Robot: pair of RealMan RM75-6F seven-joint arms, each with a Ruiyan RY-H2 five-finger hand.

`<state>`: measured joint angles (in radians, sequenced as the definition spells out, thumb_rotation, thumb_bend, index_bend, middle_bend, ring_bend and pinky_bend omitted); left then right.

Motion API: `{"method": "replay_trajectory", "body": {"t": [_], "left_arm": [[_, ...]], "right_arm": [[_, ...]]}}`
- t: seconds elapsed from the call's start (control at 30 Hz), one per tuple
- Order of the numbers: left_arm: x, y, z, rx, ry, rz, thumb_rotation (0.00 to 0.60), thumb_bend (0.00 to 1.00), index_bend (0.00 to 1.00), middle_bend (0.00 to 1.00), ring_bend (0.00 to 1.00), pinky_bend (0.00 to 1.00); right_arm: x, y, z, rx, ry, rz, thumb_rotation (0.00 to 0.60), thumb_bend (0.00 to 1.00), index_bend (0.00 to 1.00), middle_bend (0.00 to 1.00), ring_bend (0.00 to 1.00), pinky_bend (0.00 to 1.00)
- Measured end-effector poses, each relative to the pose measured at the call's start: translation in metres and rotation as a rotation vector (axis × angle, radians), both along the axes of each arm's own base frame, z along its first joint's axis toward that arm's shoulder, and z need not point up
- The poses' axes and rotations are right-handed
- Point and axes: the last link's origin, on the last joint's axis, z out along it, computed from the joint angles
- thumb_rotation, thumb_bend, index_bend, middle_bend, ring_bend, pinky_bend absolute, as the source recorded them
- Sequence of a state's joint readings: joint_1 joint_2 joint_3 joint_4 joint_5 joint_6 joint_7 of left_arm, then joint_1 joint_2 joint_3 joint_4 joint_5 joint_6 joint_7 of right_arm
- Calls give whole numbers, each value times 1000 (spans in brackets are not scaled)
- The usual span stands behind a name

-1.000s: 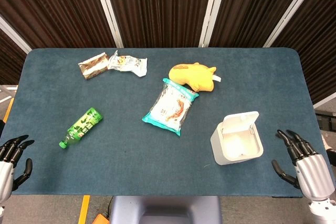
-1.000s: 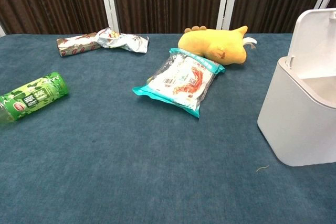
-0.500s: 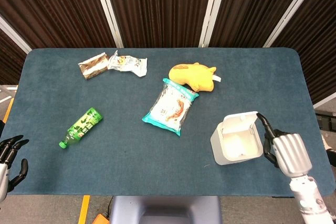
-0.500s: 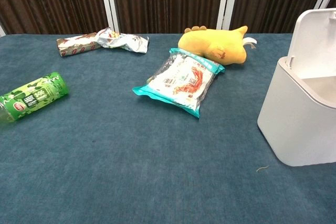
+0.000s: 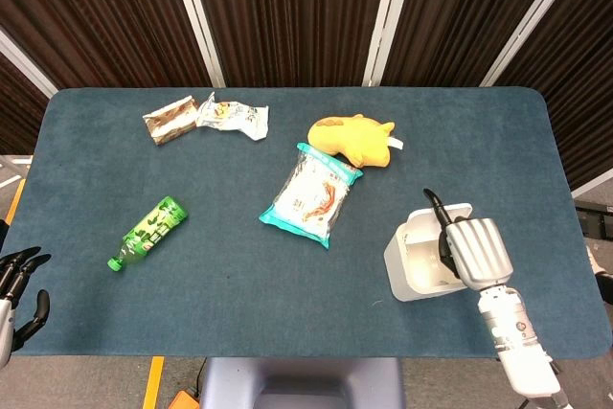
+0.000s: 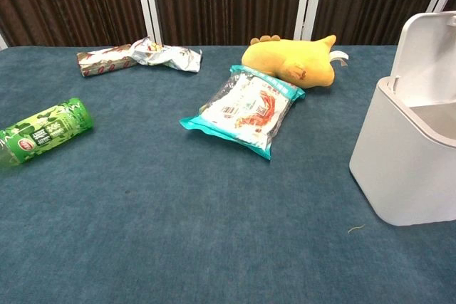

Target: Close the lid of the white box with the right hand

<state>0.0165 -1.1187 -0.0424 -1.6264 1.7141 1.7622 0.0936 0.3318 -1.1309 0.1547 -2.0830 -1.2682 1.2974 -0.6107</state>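
Hovering hand: the silver right hand [image 5: 472,248] hangs over the open top of the white plastic box [image 5: 421,265], one dark finger [image 5: 436,215] stretched toward the raised lid [image 5: 450,214]; the others are curled under and hold nothing, though whether a fingertip touches the lid I cannot tell.
Box place: near the right front of the blue felt counter [image 5: 239,275], well apart from the other things.
Lid: upright on its hinge at the far side of the box (the chest view shows it standing clear above the rim, [image 6: 429,58]).
Progress: by my judgement barely begun; the hand is placed, the lid is not yet tipped, and pushing it forward and down onto the rim is what is left.
Left hand: the left hand [image 5: 17,284] sits off the counter's front left corner, fingers apart and empty.
Edges: the box stands close to the front edge, so a hard push might slide it that way.
Open room: the nearest things, a clear teal-edged snack packet [image 5: 311,194] and a yellow plush toy [image 5: 352,138], lie far-left of the box, out of the lid's path.
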Motion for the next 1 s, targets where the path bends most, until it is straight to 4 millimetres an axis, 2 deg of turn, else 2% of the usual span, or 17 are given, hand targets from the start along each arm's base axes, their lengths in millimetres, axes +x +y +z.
{"method": "replay_trajectory", "body": {"t": [0.17, 0.6, 1.0], "left_arm": [[0, 0, 0, 1, -1, 0, 600, 547, 251, 216, 225, 368], [1, -1, 0, 0, -1, -1, 600, 546, 252, 216, 225, 368], [0, -1, 3, 8, -15, -3, 600, 547, 255, 216, 225, 368]], "right_arm": [[-2, 8, -3, 25, 21, -14, 600, 887, 246, 860, 752, 934], [-10, 24, 0, 38, 28, 3, 600, 888, 394, 860, 752, 934], [-35, 65, -1, 99, 43, 23, 600, 887, 409, 860, 752, 934]]}}
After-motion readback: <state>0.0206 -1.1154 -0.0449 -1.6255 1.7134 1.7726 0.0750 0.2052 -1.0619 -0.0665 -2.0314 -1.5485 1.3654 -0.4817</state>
